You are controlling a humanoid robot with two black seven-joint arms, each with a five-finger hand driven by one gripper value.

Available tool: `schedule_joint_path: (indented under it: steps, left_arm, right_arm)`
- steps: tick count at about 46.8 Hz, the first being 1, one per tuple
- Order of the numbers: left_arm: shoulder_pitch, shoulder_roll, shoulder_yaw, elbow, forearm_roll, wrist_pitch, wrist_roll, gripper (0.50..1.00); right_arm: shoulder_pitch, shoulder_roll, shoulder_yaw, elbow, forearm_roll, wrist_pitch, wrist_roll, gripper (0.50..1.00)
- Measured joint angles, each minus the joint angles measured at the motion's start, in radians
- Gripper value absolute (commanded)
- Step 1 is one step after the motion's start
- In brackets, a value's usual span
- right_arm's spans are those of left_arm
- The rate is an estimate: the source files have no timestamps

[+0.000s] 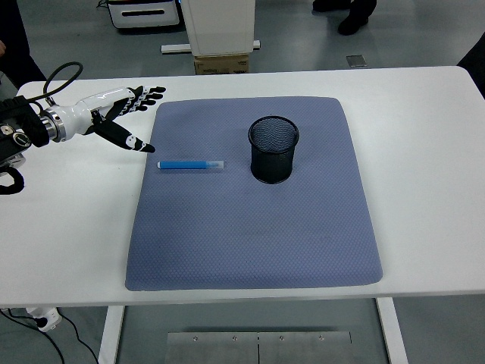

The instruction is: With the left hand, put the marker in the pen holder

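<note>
— One hand was in view at this moment?

— Yes. Item one, the left hand (114,114): it reached in from the left edge over the white table (424,152), fingers spread apart and holding nothing, thumb angled down toward the mat's left border. It hovered just beyond the upper left corner of the mat, near the marker but not touching it.

— And the marker?

— Item two, marker (190,164): blue body with a pale cap end pointing right. It lay flat and roughly level on the grey-blue mat (250,243), in the mat's upper left part.

— The holder?

— Item three, pen holder (273,149): black mesh, round, upright on the mat to the right of the marker, apart from it. Its inside appeared dark; contents could not be made out.

— Anything further?

— Item four, a cardboard box (222,64) on the floor past the table's far edge, below a white unit (220,26).
</note>
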Motion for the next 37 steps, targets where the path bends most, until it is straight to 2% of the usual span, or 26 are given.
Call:
schedule_joint_path:
  steps: [17, 37]
  left_arm:
    - [-0.072, -0.055, 0.155, 0.001, 0.079, 0.017, 0.004, 1.0]
    - [-0.101, -0.113, 0.168, 0.006, 0.229, 0.023, 0.007, 1.0]
  right_arm:
    - [0.0, 0.0, 0.0, 0.0, 0.0, 0.0, 0.0, 1.0]
    - [0.0, 0.0, 0.0, 0.0, 0.0, 0.0, 0.0, 1.0]
